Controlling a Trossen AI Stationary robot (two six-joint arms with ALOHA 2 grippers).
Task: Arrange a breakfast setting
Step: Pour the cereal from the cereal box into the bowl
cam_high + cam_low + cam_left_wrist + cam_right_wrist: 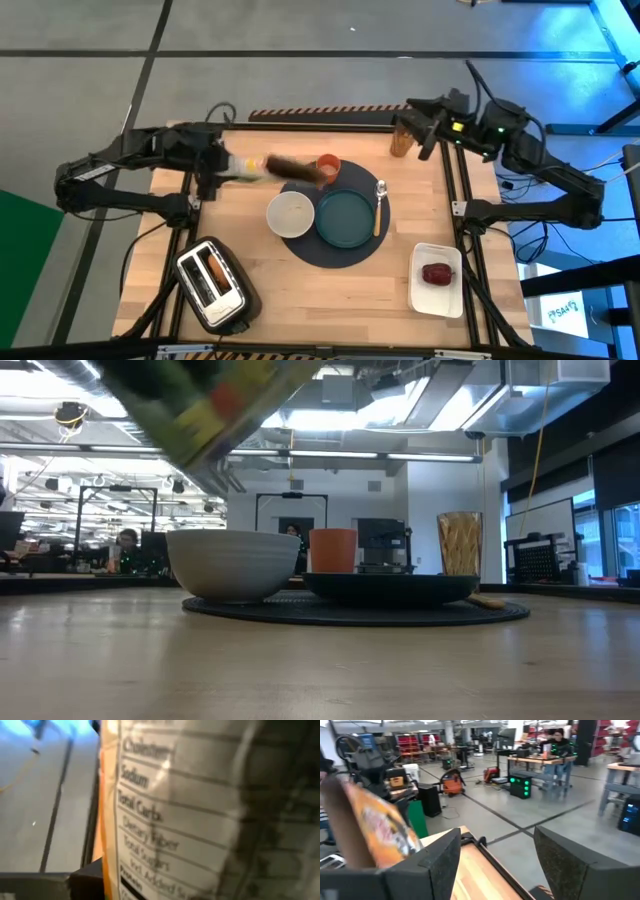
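At the bottom left of the high view sat the silver toaster (212, 283) with a toasted piece in one slot, and at the lower right the white tray (437, 296) carried a dark-red fruit (437, 273).

Centre frame lay the round dark-grey mat (330, 255). On it the white bowl (290, 214) sat at the left, touching or just beside the teal plate (345, 218). The spoon (379, 207) lay along the plate's right edge, partly on the mat. The orange cup (328, 167) stood at the mat's upper edge, above the plate. In the low view the bowl (233, 564), the cup (333, 550) and the plate (392, 587) stood in a row on the mat (355, 610).

Higher in the high view, the left gripper (222, 166) came in from the left and clenched a cereal bag (265, 167), tipped on its side, its dark end near the cup and above the bowl. The left wrist view was filled by the bag's nutrition label (170, 815); the low view showed the bag (205, 405) blurred at upper left, above the bowl.

At the upper right, the right gripper (428, 125) hung at the table's far edge with its fingers (432, 865) spread apart, holding nothing. Just left of it stood a clear container of tan sticks (401, 141).
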